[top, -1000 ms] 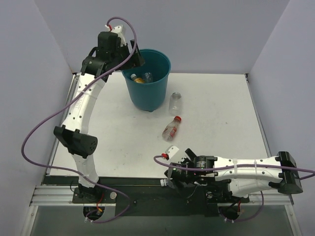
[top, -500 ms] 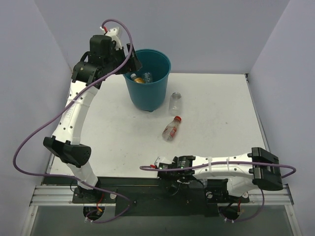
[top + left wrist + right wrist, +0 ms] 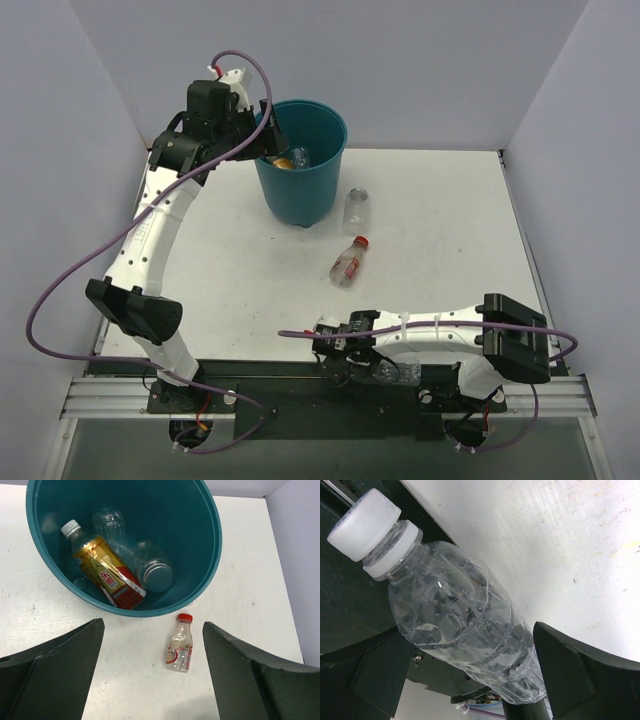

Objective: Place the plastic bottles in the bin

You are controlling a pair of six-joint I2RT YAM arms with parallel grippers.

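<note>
The teal bin [image 3: 318, 190] stands at the table's back. In the left wrist view the bin [image 3: 200, 525] holds an orange-yellow bottle [image 3: 105, 572] and two clear bottles [image 3: 150, 570]. A red-capped bottle [image 3: 349, 262] and a clear bottle [image 3: 354, 208] lie on the table; the red-capped one also shows in the left wrist view [image 3: 180, 643]. My left gripper [image 3: 266, 138] hangs open and empty at the bin's left rim [image 3: 153, 626]. My right gripper [image 3: 345, 360] is at the near edge, open, with a white-capped clear bottle [image 3: 460, 625] lying between its fingers [image 3: 570, 670].
The white-capped bottle [image 3: 393, 372] lies half on the black base rail [image 3: 300, 385] at the table's front edge. Purple cables loop from both arms. Grey walls close in the left, back and right sides.
My right arm has swung left and down along the near edge, bringing its gripper around the white-capped bottle. My left gripper has shifted slightly at the bin's rim.
</note>
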